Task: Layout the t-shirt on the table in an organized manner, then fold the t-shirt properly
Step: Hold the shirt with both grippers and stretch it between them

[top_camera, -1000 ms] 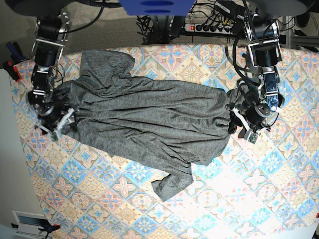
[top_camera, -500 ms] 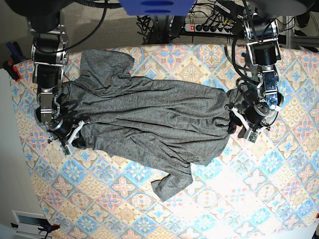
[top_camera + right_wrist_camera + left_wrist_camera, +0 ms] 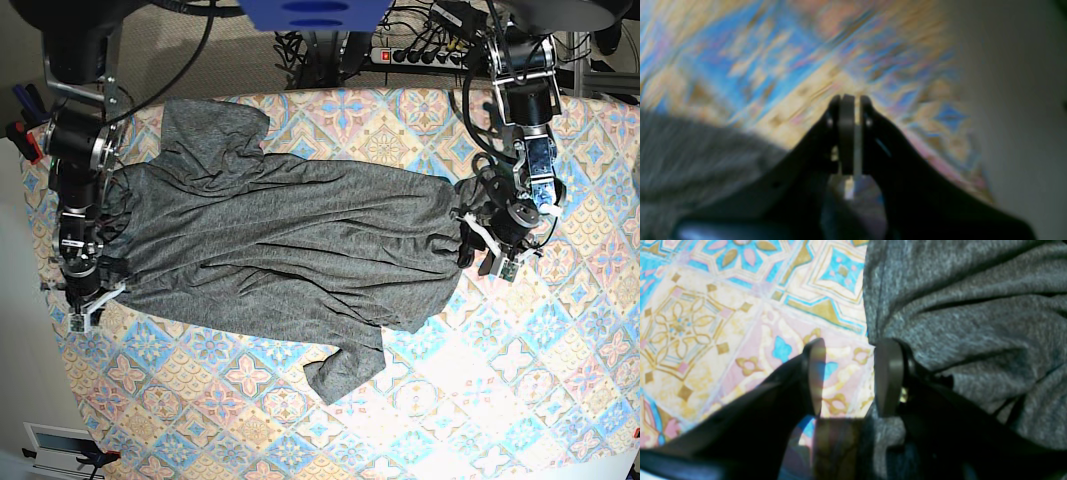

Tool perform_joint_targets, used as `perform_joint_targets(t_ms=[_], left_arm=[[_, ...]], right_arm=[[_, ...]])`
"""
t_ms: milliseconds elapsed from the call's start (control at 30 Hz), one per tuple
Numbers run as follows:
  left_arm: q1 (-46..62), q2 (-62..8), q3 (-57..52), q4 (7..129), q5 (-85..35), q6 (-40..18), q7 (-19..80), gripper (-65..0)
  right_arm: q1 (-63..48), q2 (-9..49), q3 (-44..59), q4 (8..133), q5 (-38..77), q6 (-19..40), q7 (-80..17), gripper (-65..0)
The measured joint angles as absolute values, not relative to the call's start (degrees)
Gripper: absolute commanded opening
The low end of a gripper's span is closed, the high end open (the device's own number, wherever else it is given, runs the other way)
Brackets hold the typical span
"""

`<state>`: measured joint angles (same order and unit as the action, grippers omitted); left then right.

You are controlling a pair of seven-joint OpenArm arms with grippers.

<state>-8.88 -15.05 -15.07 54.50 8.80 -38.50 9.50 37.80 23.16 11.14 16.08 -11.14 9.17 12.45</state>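
The dark grey t-shirt [image 3: 290, 240] lies crumpled lengthwise across the patterned table [image 3: 500, 400], one sleeve at the back left and one hanging toward the front. My left gripper [image 3: 470, 245] is at the shirt's bunched right end. In the left wrist view the left gripper [image 3: 850, 376] is open with bare table between its fingers, and the right finger [image 3: 888, 376] rests on the t-shirt's [image 3: 973, 306] edge. My right gripper [image 3: 80, 315] sits just off the shirt's left front corner. The blurred right wrist view shows the right gripper [image 3: 851, 100] shut, with nothing seen between its fingers and the t-shirt [image 3: 690, 150] at lower left.
The table's left edge [image 3: 50, 300] runs close beside my right gripper, with pale floor [image 3: 1023, 100] beyond it. A power strip and cables [image 3: 420, 55] lie behind the table. Orange-handled clamps [image 3: 22, 140] sit at the far left.
My right gripper has shut and swung from the shirt's left end toward the table's left edge. The shirt's left end lies flatter. The left arm has barely moved.
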Motion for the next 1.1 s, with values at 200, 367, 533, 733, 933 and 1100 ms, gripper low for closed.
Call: perform_joint_targets(t_ms=[200, 367, 533, 733, 933, 1100], left_arm=[[-8.88, -14.61, -15.2, 54.5, 8.91, -38.35, 9.5, -41.7], [-8.93, -14.28, -15.33, 54.83, 8.69, -38.11, 10.68, -41.7], [-8.1, -13.41, -15.33, 60.14, 9.61, -37.78, 16.49, -41.7], [-4.64, -12.27, -15.05, 66.87, 11.49, -37.76, 19.14, -41.6], [-5.39, -12.23, -14.92, 67.4, 11.6, -38.35, 22.02, -41.7], [-4.73, -11.84, -14.15, 71.09, 13.58, -38.17, 24.93, -41.7]], right_arm=[[37.34, 23.03, 11.22, 15.75, -11.16, 9.17, 12.1, -62.0], [37.65, 23.07, 11.66, 15.92, -11.18, 8.93, 12.19, -49.2], [37.32, 23.07, 11.31, 15.94, -11.22, 13.28, 12.14, -31.0], [36.82, 22.85, 17.26, 16.14, -11.35, 21.52, 12.25, -30.7], [27.64, 23.05, 22.76, 21.91, -9.72, 25.89, 11.53, -34.0], [24.97, 22.57, 22.85, 39.0, -10.83, 28.73, 2.85, -33.8]])
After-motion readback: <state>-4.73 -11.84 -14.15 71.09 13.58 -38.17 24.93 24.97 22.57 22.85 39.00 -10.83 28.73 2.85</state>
